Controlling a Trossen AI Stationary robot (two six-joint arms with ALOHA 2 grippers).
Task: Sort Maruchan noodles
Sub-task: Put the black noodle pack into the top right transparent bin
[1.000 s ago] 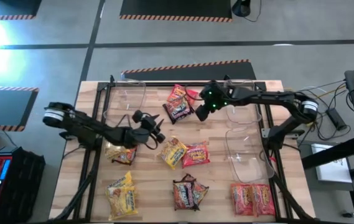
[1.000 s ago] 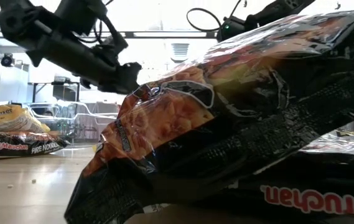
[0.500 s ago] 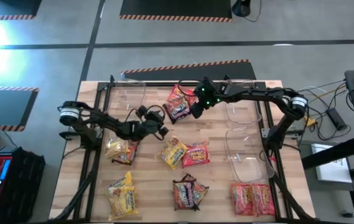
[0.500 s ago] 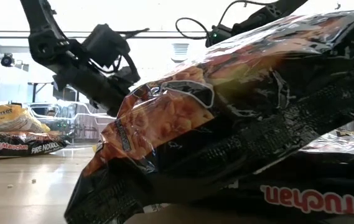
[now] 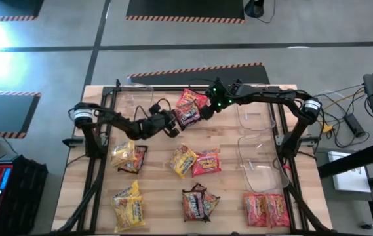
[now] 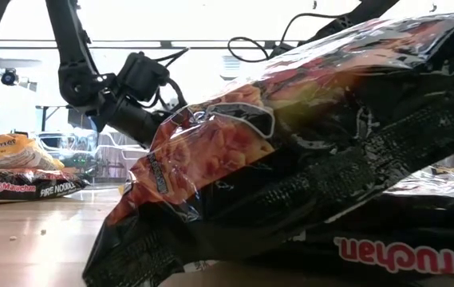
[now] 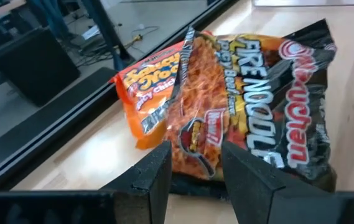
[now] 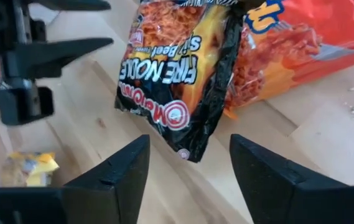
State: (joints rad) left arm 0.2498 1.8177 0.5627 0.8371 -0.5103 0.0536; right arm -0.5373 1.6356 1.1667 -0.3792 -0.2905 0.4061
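My right pincer hangs spread over a crinkly black packet; my left pincer is half-spread beside it. Clear bins sit on the wooden counter.

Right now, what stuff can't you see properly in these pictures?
- Low view: a dark crinkly Maruchan packet right at the lens hides most of the table and the other packets.
- High view: the packets' writing is too small to read.
- Left wrist view: the orange packet lies partly under the black fire noodle packet.
- Right wrist view: the small yellow packet is partly hidden by the right gripper.
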